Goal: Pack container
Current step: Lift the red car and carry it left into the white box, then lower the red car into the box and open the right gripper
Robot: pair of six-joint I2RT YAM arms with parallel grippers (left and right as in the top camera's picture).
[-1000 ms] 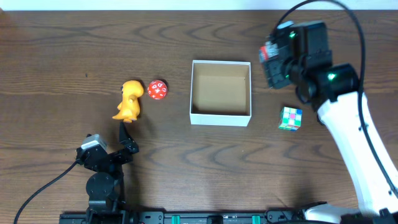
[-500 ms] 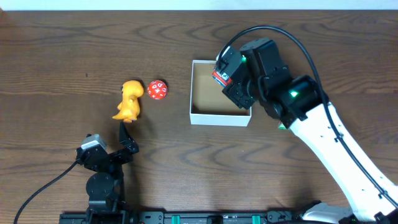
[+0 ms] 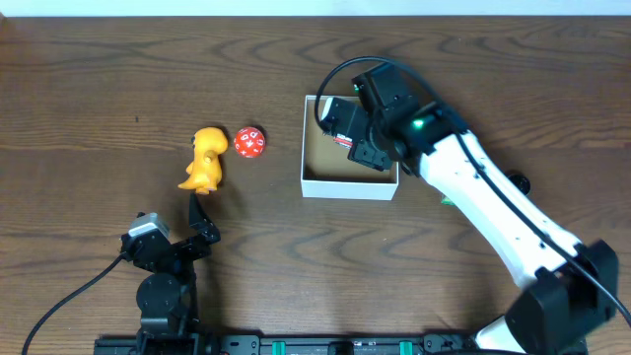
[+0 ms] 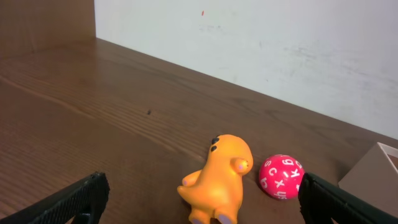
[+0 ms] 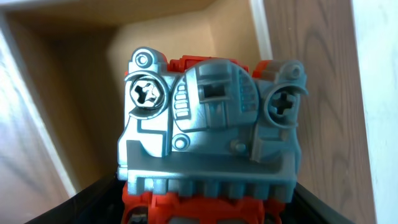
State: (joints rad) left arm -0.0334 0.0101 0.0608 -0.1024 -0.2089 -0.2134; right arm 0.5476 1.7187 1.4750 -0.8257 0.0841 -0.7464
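The container (image 3: 317, 180) is a square white box with a tan bottom at the table's middle. My right gripper (image 3: 345, 125) is over its right half, shut on a grey and red robot toy (image 5: 211, 134) that fills the right wrist view, with the container's tan inside (image 5: 74, 62) behind it. An orange dinosaur toy (image 3: 205, 160) and a red lettered ball (image 3: 249, 143) lie left of the container. My left gripper (image 4: 199, 205) is open and empty, near the front edge, facing the dinosaur (image 4: 221, 177) and the ball (image 4: 282, 177).
A multicoloured cube (image 3: 446, 200) lies right of the container, mostly hidden under my right arm. A white wall (image 4: 261, 43) borders the table's far edge.
My right arm has swung left from beyond the container's right side to over the container, carrying the robot toy. It now covers the cube. The left arm has not moved.
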